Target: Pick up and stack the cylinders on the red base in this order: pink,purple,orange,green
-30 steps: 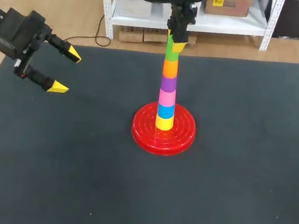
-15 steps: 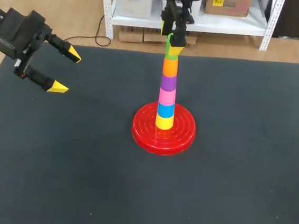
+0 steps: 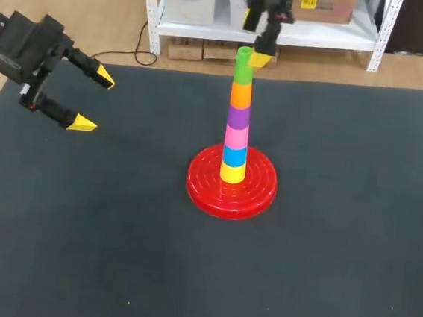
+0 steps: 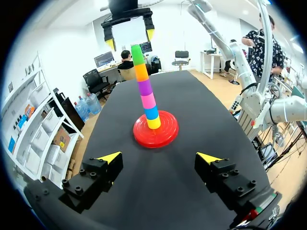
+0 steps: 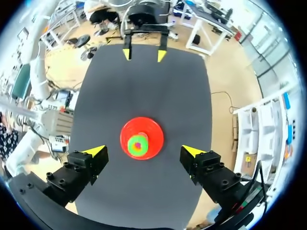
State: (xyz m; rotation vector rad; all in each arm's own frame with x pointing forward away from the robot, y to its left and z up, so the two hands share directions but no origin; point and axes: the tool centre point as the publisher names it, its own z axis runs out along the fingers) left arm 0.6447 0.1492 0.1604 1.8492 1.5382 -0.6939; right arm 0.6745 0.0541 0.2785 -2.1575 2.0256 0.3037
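Red base [image 3: 203, 182] sits near the middle of the black table [image 3: 99, 237] and carries an upright stack [image 3: 237, 123] of cylinders: yellow [image 3: 232, 174] at the bottom, blue [image 3: 234, 156], pink [image 3: 236, 137], purple [image 3: 238, 117], orange [image 3: 240, 94], and the green cylinder [image 3: 242, 70] on top. My right gripper [image 5: 142, 152] hangs above the green cylinder, fingers spread wide and gripping nothing. My left gripper [image 3: 93, 102] hovers well apart near the table's far left corner, jaws likewise parted and empty.
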